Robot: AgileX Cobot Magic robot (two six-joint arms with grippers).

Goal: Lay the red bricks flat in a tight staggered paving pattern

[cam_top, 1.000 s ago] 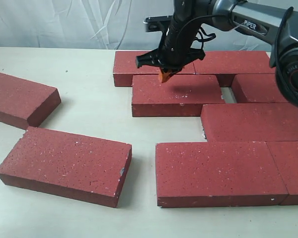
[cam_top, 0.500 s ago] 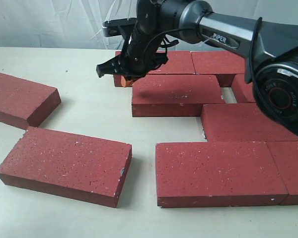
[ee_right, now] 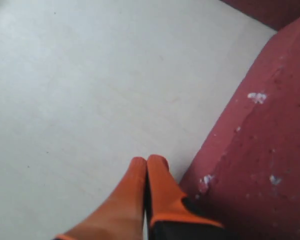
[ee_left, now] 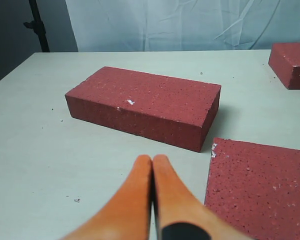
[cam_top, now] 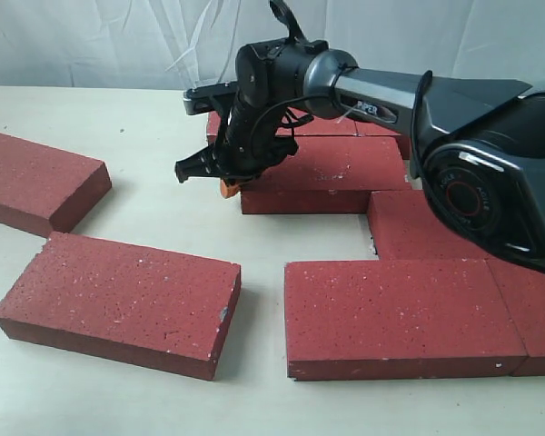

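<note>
We find the red bricks [cam_top: 400, 313] all lying flat on the pale table [cam_top: 154, 127], in two groups. The paved group occupies the right half of the exterior view in staggered rows. Its front bricks sit edge to edge, while narrow gaps show further back near the arm. Two bricks lie apart on the left: the near loose brick [cam_top: 118, 300], skewed to the rows, and the far loose brick [cam_top: 36, 177], partly cut off by the frame edge. Neither touches the other or the paved group. The right gripper [cam_top: 227, 188] reaches across to the left end of the second-row brick [cam_top: 331, 173], with its orange tip low, close over the table and just beside that brick's end face. In the right wrist view its fingers [ee_right: 157, 172] are pressed together with nothing between them. They sit just beside the brick's lower corner, and we cannot tell whether they touch it. The left gripper [ee_left: 152, 162] shows only in the left wrist view. Its orange fingers are likewise closed against each other and empty, hovering over bare table. One whole brick lies flat ahead of them and the corner of another lies close alongside. A white cloth backdrop [cam_top: 91, 41] hangs behind the table.
</note>
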